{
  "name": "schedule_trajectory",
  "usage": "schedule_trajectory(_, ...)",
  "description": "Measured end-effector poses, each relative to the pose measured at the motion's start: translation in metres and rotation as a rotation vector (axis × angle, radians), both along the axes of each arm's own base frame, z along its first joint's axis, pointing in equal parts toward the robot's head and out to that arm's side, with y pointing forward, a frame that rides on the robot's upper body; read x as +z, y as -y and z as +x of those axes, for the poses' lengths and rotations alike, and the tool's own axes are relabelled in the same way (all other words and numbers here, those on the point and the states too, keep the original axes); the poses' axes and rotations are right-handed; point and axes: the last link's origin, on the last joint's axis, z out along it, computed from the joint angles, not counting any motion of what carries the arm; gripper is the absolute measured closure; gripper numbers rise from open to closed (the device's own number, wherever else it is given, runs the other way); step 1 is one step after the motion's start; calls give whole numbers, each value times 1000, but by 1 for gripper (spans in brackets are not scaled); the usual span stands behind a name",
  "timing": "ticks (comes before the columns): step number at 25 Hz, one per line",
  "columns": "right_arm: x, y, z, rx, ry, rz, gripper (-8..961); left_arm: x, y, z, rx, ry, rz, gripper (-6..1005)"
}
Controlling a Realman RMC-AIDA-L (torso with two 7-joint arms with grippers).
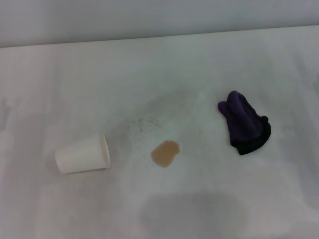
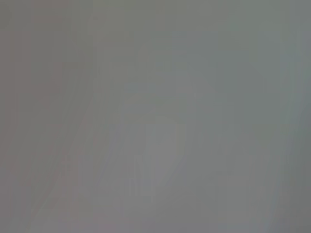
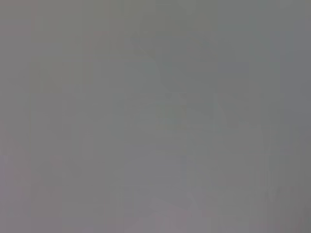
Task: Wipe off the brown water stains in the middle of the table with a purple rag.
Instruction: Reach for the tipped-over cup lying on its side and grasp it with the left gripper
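In the head view a small tan brown water stain (image 1: pixel 165 153) lies in the middle of the white table (image 1: pixel 199 69). The purple rag (image 1: pixel 243 122), bunched, dark purple with a black edge, lies to the right of the stain, apart from it. Neither gripper nor either arm shows in the head view. Both wrist views show only a plain grey blur with nothing to make out.
A white paper cup (image 1: pixel 82 153) lies on its side to the left of the stain, its mouth toward the stain. A faint grey speckled smudge (image 1: pixel 142 124) lies just behind the stain. The table's far edge (image 1: pixel 159 36) meets a pale wall.
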Motion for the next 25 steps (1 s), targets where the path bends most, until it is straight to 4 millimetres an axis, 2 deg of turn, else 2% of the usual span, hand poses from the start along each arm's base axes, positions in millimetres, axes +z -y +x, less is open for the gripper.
schedule_trajectory(11,0,0,0,1,-1,0,79,0,3,-3,11,0,1,108)
schedule_trajectory(14,0,0,0,0,-1,-1,80,3,1,-3,6,54,4,107)
schedule_trajectory(18,0,-1,0,0,-1,-1,80,17,-8,-1,-31,215,25,107)
schedule_trajectory(21,0,0,0,-2,0,-1,80,37,-14,2,-96,301,30,108)
schedule_trajectory(25,0,-2,-1,2,0,0,80,65,-25,4,-170,394,-91,108)
